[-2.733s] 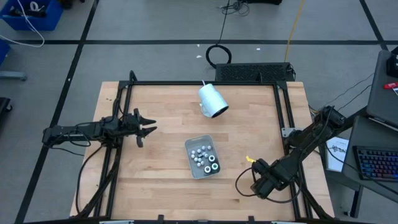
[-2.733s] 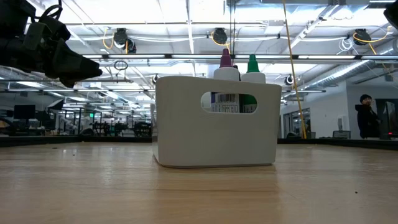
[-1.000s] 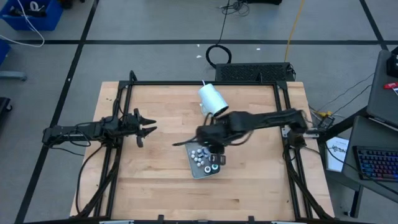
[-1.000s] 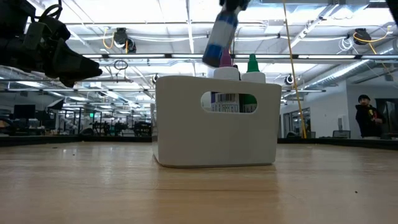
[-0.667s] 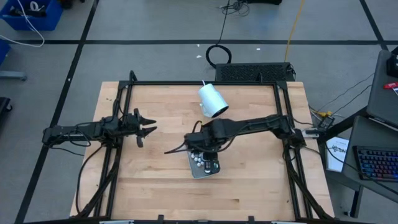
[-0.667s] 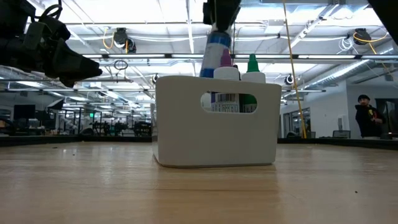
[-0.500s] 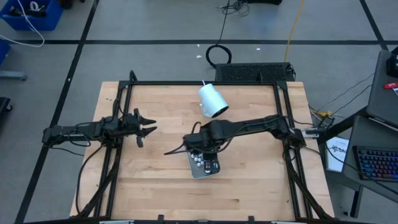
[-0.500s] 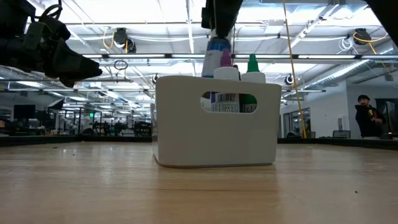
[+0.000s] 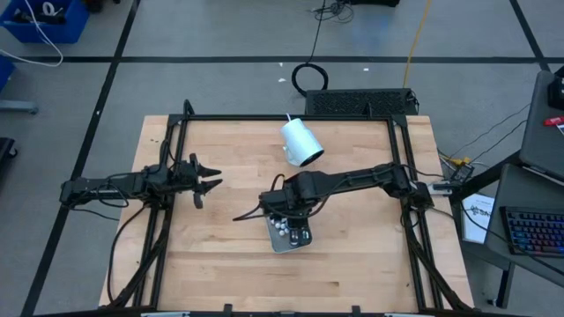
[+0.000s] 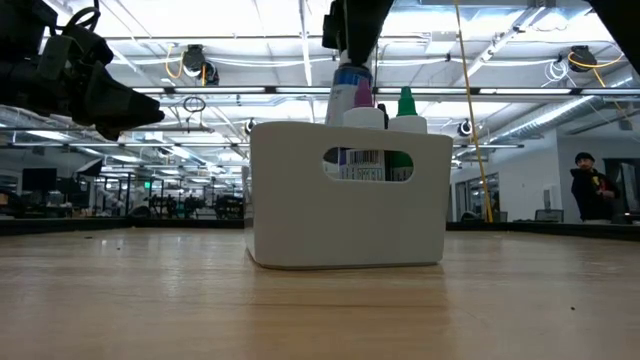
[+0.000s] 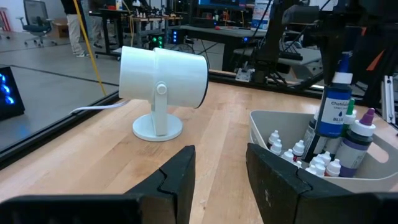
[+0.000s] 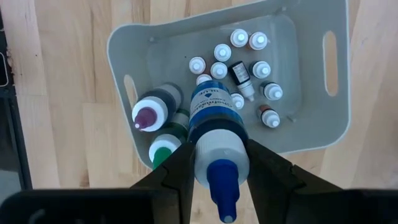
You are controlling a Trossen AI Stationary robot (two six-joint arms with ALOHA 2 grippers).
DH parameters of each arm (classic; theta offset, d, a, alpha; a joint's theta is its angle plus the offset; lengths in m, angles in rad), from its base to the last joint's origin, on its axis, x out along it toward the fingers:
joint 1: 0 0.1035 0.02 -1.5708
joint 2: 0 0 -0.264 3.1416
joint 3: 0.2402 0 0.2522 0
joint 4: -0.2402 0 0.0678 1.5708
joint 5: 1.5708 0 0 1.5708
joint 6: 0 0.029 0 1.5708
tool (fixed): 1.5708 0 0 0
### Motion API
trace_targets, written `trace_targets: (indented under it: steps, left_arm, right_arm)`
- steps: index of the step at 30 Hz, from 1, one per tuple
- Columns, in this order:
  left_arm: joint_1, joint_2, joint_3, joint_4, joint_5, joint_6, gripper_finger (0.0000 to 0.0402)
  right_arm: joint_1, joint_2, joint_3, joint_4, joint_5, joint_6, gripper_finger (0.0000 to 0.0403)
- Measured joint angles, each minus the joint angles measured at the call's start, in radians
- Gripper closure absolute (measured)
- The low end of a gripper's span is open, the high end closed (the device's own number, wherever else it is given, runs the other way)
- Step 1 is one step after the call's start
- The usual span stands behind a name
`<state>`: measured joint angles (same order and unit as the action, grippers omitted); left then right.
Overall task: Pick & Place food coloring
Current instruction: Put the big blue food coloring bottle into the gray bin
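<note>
Lowering: right end effector [image 12: 217, 163], clamped on the blue food coloring bottle [image 12: 214, 112], has dropped from above the bin [image 12: 311, 140] to its rim, beside the purple bottle [image 12: 151, 111]. Placement nearly done. Left end effector [image 9: 204, 178] parked apart at table's [image 9: 352, 273] left side.

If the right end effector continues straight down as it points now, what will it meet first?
Probably the small bottles lying in the bin: the right end effector holds the blue bottle just above them, beside the purple-capped bottle. Depth is uncertain.
</note>
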<state>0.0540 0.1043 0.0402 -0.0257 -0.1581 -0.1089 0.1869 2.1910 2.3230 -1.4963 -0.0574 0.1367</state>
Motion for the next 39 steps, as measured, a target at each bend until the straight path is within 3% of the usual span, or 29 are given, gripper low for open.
trace_targets:
  steps: [15,39]
  left_arm:
    - [0.0,0.0,0.0,0.0,0.0,0.0,0.0254]
    - [0.0,0.0,0.0,0.0,0.0,0.0,0.0254]
  right_arm:
    - [0.04,0.0,-0.003,0.01,-0.001,-0.022,0.0297]
    - [0.031,0.0,-0.203,0.123,-0.079,-0.052,0.0297]
